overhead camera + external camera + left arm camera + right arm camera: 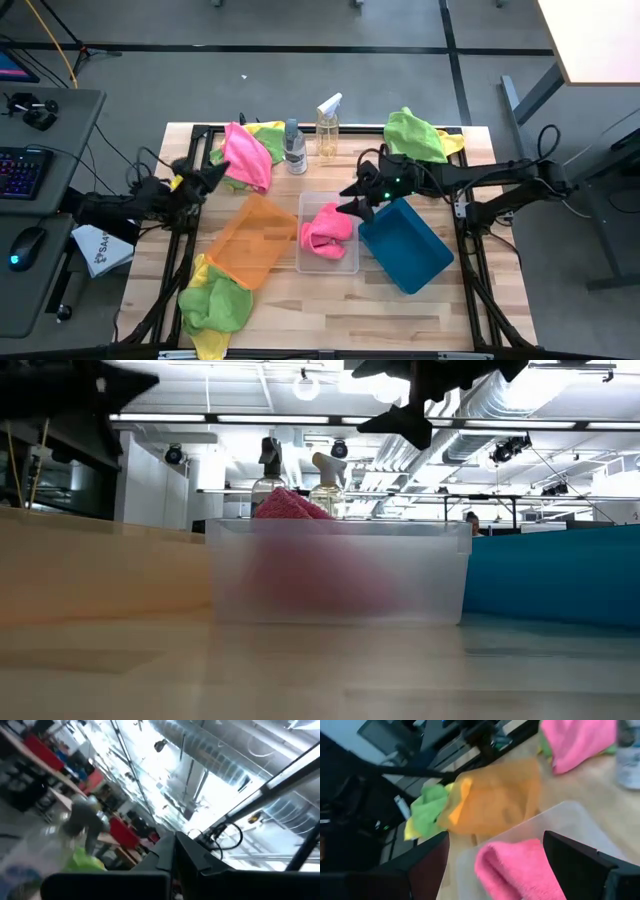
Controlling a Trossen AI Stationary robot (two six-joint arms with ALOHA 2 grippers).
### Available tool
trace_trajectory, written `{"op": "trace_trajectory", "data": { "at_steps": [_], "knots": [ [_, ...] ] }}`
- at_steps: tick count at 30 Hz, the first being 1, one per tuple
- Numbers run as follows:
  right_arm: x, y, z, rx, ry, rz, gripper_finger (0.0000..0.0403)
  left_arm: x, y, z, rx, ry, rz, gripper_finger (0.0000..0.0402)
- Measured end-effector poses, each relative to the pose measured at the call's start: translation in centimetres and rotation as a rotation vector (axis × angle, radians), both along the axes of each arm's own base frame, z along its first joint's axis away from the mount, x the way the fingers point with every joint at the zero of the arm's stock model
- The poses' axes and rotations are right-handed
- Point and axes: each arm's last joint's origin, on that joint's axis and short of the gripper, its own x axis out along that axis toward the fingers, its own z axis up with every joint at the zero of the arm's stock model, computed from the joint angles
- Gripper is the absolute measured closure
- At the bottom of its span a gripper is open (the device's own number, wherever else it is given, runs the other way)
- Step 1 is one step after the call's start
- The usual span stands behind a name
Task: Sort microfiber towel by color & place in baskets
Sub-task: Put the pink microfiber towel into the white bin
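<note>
One towel was down and the rest were waiting! A pink towel (326, 232) lay in the clear basket (350, 262), the middle bin, and that looked like the only cloth sorted so far. The orange basket (253, 240), touching the clear basket's left side, appeared to hold nothing, and so did the teal basket (405, 245) on its right.

Still out: a pink towel over green and yellow cloth (245, 153) behind the orange basket, a green-and-yellow pile (420, 135) well behind the teal basket, and another green-and-yellow heap (215, 303) in front of the orange basket. Two spray bottles (310, 135) stood behind the clear basket.

The right gripper (357, 198) hovered just above the clear basket's far right corner, fingers (577, 862) apart and carrying nothing. The left gripper (205, 180) hung just behind the orange basket, near the pink pile; its fingers were closed together.
</note>
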Motion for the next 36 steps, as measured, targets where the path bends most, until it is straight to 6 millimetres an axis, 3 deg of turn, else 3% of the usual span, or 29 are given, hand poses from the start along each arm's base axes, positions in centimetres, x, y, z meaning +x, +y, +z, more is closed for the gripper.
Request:
{"op": "trace_trajectory", "data": {
  "at_steps": [2,6,11,16,21,29,36],
  "knots": [
    [-0.1,-0.4,0.1,-0.014,-0.005,-0.027,0.0084,0.3,0.2,1.7,0.002,0.1,0.024,0.0382],
    [-0.2,-1.4,0.2,-0.011,-0.012,-0.069,0.0084,1.1,0.9,4.4,-0.043,0.499,0.089,0.033],
    [-0.3,-2.2,0.2,-0.012,-0.013,-0.101,0.0085,3.1,2.7,5.2,-0.148,0.985,0.186,0.0256],
    [-0.3,-2.4,0.2,-0.013,-0.013,-0.107,0.0085,6.3,6.0,1.9,-0.307,1.286,0.071,0.0215],
    [-0.3,-2.4,0.2,-0.013,-0.012,-0.107,0.0085,7.8,9.7,-1.9,-0.416,1.505,0.071,0.0205],
    [-0.3,-2.4,0.2,-0.013,-0.012,-0.108,0.0085,9.4,13.1,-4.1,-0.409,1.596,0.116,0.0204],
    [-0.3,-2.4,0.2,-0.002,-0.011,-0.13,0.0085,10.4,14.2,-6.0,-0.417,1.617,0.129,0.0204]
  ]
}}
